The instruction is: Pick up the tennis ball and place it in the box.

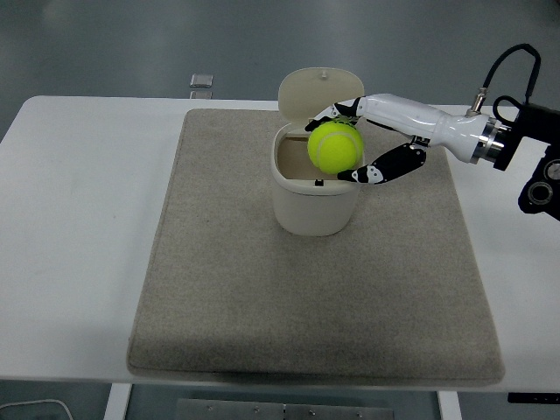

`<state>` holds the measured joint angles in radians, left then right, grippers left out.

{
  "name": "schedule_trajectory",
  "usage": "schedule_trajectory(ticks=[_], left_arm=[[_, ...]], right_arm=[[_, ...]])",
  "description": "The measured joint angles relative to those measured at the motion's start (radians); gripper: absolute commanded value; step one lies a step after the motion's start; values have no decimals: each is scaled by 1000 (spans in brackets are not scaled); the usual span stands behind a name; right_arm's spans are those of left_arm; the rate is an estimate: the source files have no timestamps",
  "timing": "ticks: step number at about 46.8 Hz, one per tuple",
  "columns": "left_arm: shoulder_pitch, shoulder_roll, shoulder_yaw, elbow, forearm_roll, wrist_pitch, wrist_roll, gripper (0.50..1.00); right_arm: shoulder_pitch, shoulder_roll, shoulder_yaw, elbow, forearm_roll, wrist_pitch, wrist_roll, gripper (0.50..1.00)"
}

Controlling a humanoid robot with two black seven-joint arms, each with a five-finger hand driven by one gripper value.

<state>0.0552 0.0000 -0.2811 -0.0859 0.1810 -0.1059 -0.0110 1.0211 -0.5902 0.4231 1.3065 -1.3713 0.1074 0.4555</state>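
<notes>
A yellow-green tennis ball (335,146) is held in my right hand (350,140), which reaches in from the right edge. The fingers are curled around the ball, and it hangs above the open mouth of the cream box (315,201). The box stands at the back middle of a grey mat (315,289), with its hinged lid (319,92) tipped up behind it. The inside of the box is partly hidden by the ball and hand. My left arm does not show.
The mat lies on a white table (79,219). A small grey square object (202,81) sits at the table's far edge, left of the box. My right hand crosses the mat's back right corner.
</notes>
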Motion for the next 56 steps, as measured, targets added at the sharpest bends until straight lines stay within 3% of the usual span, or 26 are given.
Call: schedule_trajectory(ticks=[2, 5, 8, 19, 49, 56], left_arm=[[0, 0, 0, 0, 0, 0, 0, 992], [0, 0, 0, 0, 0, 0, 0, 992], [0, 0, 0, 0, 0, 0, -1, 992], [0, 0, 0, 0, 0, 0, -1, 992], [0, 0, 0, 0, 0, 0, 0, 992], [0, 0, 0, 0, 0, 0, -1, 992]], right_arm=[[0, 1, 2, -1, 0, 0, -11, 572], [0, 1, 3, -2, 0, -1, -30, 607], [0, 1, 3, -2, 1, -1, -46, 686], [-3, 1, 3, -7, 1, 0, -52, 856], [-4, -13, 1, -9, 7, 12, -37, 862], [-1, -33, 4, -9, 65, 68, -17, 901]])
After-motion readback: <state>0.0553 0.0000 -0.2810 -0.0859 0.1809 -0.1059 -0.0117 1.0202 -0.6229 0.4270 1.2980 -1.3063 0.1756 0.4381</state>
